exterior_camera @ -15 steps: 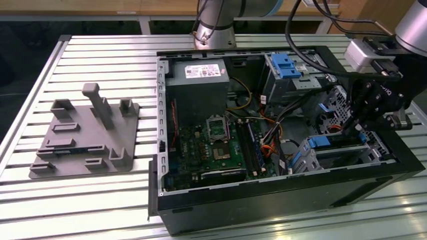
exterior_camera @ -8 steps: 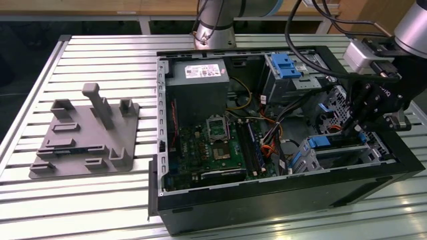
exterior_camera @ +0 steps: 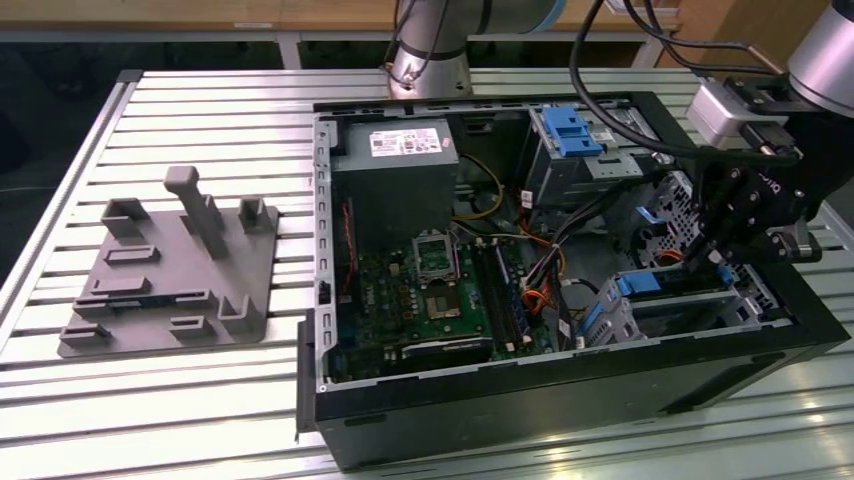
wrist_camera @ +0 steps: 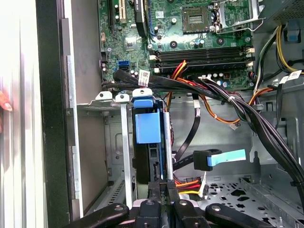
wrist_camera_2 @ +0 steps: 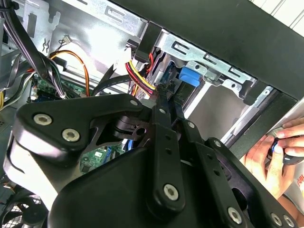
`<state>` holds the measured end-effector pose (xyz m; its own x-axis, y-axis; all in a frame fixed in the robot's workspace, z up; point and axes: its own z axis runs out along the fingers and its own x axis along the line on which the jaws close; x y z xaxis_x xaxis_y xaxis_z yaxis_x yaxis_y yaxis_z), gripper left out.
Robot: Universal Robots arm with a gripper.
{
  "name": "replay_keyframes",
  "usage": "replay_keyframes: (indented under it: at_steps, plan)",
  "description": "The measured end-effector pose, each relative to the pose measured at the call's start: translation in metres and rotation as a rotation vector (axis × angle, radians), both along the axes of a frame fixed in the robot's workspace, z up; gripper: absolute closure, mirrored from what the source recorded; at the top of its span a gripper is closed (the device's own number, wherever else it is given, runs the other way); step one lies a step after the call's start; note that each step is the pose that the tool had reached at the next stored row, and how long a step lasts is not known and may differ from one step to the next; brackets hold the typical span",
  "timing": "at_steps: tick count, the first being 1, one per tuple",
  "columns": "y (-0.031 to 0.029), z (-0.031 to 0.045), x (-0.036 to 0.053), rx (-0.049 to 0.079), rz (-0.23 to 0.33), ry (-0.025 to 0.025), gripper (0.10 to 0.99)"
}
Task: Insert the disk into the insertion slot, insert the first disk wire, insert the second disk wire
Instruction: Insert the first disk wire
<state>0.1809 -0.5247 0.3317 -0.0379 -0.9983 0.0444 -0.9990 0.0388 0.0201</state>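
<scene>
disk (wrist_camera: 147,128) looks seated in insertion slot (wrist_camera: 124,142) | gripper (wrist_camera: 162,186) closed up tight at its rear edge | blue-tabbed disk wire (wrist_camera: 209,159) hanging loose, so wires probably not done yet

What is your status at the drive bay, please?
Gripper low, at the disk. Disk in the insertion slot. Blue-tabbed cable loose beside it; red-yellow wires by the gripper.

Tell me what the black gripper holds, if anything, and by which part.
It cannot be told. The black gripper sits at the end of the disk in its bright blue plastic carrier, beside red and yellow wires; whether it has hold of it does not show.
</scene>
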Motion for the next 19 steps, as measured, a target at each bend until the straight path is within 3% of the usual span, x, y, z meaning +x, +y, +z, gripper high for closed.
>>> replay_keyframes:
  at_steps: [7,19]
  plan:
    - [0.0000,0.0000,0.0009,0.000,0.000,0.0037,0.914]
    - [0.0001,0.0010,0.0009,0.004,0.000,0.0038,0.914]
